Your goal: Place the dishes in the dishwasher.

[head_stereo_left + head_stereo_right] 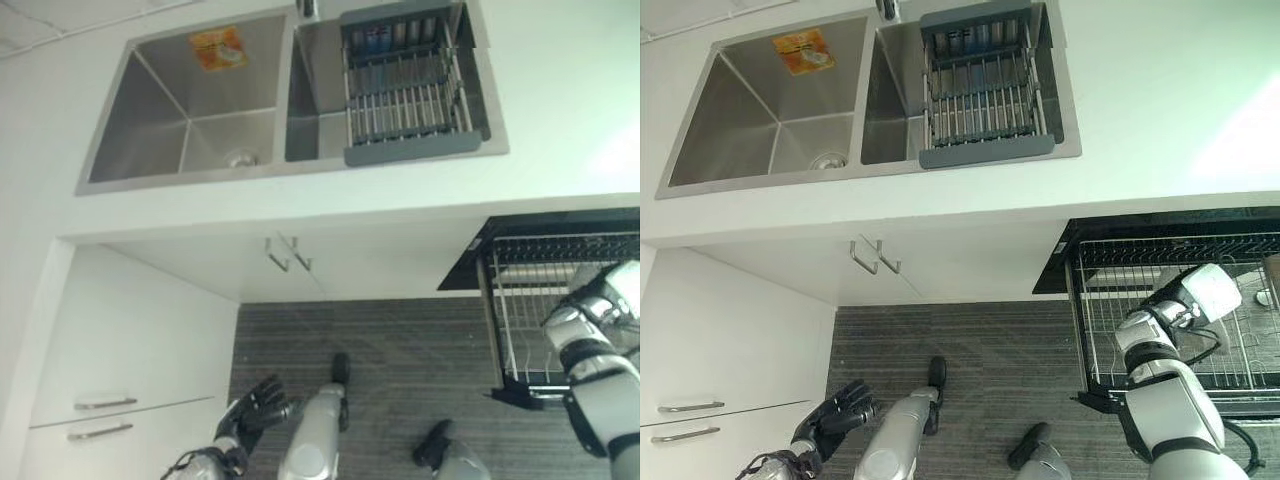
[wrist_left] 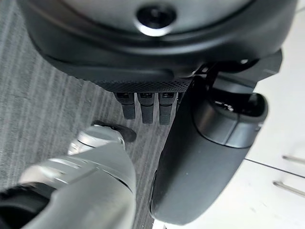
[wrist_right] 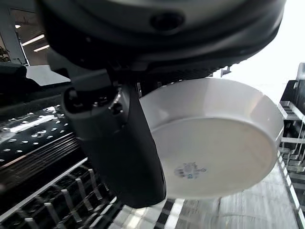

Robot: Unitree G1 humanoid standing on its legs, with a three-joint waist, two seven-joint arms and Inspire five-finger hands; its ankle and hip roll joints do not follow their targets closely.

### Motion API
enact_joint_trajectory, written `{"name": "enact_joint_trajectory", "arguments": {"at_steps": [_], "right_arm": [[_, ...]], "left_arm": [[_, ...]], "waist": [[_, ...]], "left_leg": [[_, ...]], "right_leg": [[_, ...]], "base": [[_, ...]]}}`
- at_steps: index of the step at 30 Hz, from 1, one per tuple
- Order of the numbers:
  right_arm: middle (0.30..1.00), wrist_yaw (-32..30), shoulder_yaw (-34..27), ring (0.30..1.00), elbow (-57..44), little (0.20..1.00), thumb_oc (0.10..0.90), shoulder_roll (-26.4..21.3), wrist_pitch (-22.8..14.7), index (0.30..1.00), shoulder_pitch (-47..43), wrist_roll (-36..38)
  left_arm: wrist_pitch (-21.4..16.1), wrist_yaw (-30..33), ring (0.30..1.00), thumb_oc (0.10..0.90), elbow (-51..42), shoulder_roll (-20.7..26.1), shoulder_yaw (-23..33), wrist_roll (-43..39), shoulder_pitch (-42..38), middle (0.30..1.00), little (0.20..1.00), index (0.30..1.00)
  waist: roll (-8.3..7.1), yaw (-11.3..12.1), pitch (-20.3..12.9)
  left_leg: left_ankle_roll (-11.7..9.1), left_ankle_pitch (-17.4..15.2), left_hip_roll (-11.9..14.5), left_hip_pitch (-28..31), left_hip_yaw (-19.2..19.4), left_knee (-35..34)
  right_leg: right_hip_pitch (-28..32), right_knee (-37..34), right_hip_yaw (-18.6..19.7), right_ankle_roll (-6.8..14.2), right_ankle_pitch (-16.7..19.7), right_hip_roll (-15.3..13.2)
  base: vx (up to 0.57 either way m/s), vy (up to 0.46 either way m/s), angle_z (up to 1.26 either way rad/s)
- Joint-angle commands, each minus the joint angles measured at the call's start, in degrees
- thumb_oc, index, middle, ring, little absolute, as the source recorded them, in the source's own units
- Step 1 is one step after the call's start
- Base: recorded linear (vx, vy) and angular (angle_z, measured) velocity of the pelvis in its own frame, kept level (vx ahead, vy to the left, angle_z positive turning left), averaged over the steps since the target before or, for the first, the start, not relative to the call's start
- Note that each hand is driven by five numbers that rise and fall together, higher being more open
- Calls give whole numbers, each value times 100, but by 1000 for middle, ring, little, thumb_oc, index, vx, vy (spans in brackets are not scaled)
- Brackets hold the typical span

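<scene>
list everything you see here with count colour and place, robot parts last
sink: 1, steel, two basins in the white counter
drying rack: 1, grey wire, over the sink's right basin
sticker: 1, orange, back wall of the left basin
dishwasher rack: 1, wire, pulled out under the counter at right
bowl: 1, white, in the right hand over the dishwasher rack
cabinet handles: 2, metal, white drawers at lower left
left hand: dark, open, low over the striped floor
right hand: dark, gripping the bowl

Pulled-out dark wire dishwasher rack around the right hand, tines just beneath it. White countertop well beyond that hand, with a double stainless-steel sink and a grey-framed wire drainer basket seated in its nearer basin.
</scene>
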Motion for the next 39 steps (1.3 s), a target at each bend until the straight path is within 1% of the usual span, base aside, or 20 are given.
{"name": "enact_joint_trajectory", "arguments": {"at_steps": [1,4,5,6,7,14,16,17,23,24,26,28,29,30,31,32,34,35,36,39], "right_arm": [[900,1074,141,900,-75,900,800,-370,-575,900,-150,595],[900,1398,149,900,-242,900,800,-372,-845,900,-76,772],[900,1456,142,900,-326,900,800,-376,-982,900,-38,851],[900,1564,107,900,-431,900,800,-396,-1037,900,12,1057],[900,1636,60,900,-480,900,800,-421,-1112,900,48,1251],[900,2171,-441,900,-660,900,800,-517,-1335,900,274,2115],[900,2193,-644,900,-879,900,800,-544,-1447,900,417,2469],[900,2193,-644,900,-879,900,800,-544,-1447,900,417,2469],[900,1613,-1244,900,-2554,900,800,-497,-1526,900,1199,2968],[900,1523,-1365,900,-2810,900,800,-433,-1564,900,1334,3017],[900,1260,-1811,900,-3699,900,800,-182,-1680,900,1840,3225],[900,1255,-2142,900,-4237,900,800,35,-1838,900,2208,3583],[900,1431,-2489,900,-4914,900,800,329,-1951,900,2605,4070],[900,1474,-2552,900,-5034,900,800,389,-1959,900,2677,4131],[900,1738,-2743,900,-5533,900,800,669,-2098,900,2927,4608],[900,1899,-2809,900,-5736,900,800,794,-2176,900,3032,4790],[900,2219,-2920,900,-6124,900,800,1033,-2286,900,3235,5006],[900,2497,-2992,900,-6436,900,800,1161,-2379,900,3378,5008],[900,2571,-3005,900,-6487,900,800,1179,-2427,900,3415,4998],[900,2749,-3265,900,-6773,900,800,1309,-2534,900,3630,5297]], "left_arm": [[9,112,900,800,-207,277,172,-135,-4,900,900,900],[117,126,900,800,-216,293,269,-150,-50,900,900,900],[188,139,900,800,-232,312,321,-158,-79,900,900,900],[228,136,900,800,-248,321,363,-160,-98,900,900,900],[232,122,900,800,-241,327,382,-159,-91,900,900,900],[284,64,900,800,-188,285,535,-83,-121,900,900,900],[300,71,900,800,-190,267,597,-71,-66,900,900,900],[300,71,900,800,-190,267,597,-71,-66,900,900,900],[283,107,900,800,-97,89,900,-37,169,900,900,900],[259,137,900,800,-80,35,937,-13,176,900,900,900],[178,167,900,800,-38,-103,1058,97,231,900,900,900],[105,195,900,800,12,-201,1087,179,275,900,900,900],[12,208,900,800,103,-344,1129,280,347,900,900,900],[-7,215,900,800,120,-370,1131,299,362,900,900,900],[-66,258,900,800,186,-497,1152,400,392,900,900,900],[-95,266,900,800,234,-552,1170,459,398,900,900,900],[-181,254,900,800,367,-666,1213,589,412,900,900,900],[-223,243,900,800,442,-732,1267,672,429,900,900,900],[-237,232,900,800,463,-742,1283,699,438,900,900,900],[-277,225,900,800,581,-841,1352,897,463,900,900,900]], "waist": [[0,7,71],[-61,-47,85],[-101,-72,67],[-119,-103,104],[-136,-121,103],[-244,-229,69],[-292,-287,43],[-292,-287,43],[-461,-552,-40],[-487,-603,-51],[-553,-766,-96],[-593,-877,-150],[-625,-1023,-232],[-631,-1047,-248],[-657,-1174,-329],[-665,-1228,-370],[-686,-1342,-459],[-700,-1441,-526],[-705,-1455,-543],[-723,-1620,-651]], "left_leg": [[-174,-1197,28,109,371,757],[-179,-1209,59,174,423,757],[-235,-1358,69,271,385,757],[-183,-1227,102,245,480,757],[-184,-1233,113,265,491,757],[-184,-1278,170,405,593,757],[-187,-1300,199,485,655,757],[-187,-1300,199,485,655,757],[-207,-1343,288,702,788,757],[-206,-1348,308,735,811,757],[-194,-1382,352,837,883,757],[-190,-1403,380,917,954,757],[-182,-1423,405,1010,1043,757],[-180,-1429,407,1028,1059,757],[-179,-1451,427,1104,1131,757],[-180,-1459,438,1134,1160,757],[-183,-1480,460,1198,1234,757],[-188,-1492,481,1251,1305,757],[-191,-1496,488,1265,1324,757],[-217,-1516,545,1366,1446,757]], "right_leg": [[110,-636,38,99,410,308],[122,-636,61,110,436,313],[186,-636,158,192,320,332],[146,-636,74,122,457,311],[154,-636,78,121,460,315],[218,-636,139,120,466,327],[275,-636,150,119,457,343],[275,-636,150,119,457,343],[384,-636,297,105,429,432],[398,-636,328,102,420,448],[434,-636,437,88,384,517],[464,-636,497,81,359,555],[491,-636,581,67,329,612],[496,-636,602,64,321,623],[514,-636,691,46,284,676],[519,-636,731,38,265,700],[532,-636,806,18,224,753],[550,-636,846,5,190,793],[554,-636,858,1,182,802],[582,-636,929,-18,140,851]], "base": [[-132,30,-7],[-18,12,-7],[-20,5,-9],[-10,3,-6],[-103,16,-9],[5,9,-6],[38,10,-4],[60,18,-3],[46,21,-8],[48,14,-12],[56,10,-21],[67,15,-23],[75,24,-30],[92,39,-34],[61,28,-44],[69,31,-33],[51,14,-37],[42,3,-36],[40,-5,-31],[32,-5,-34]]}}
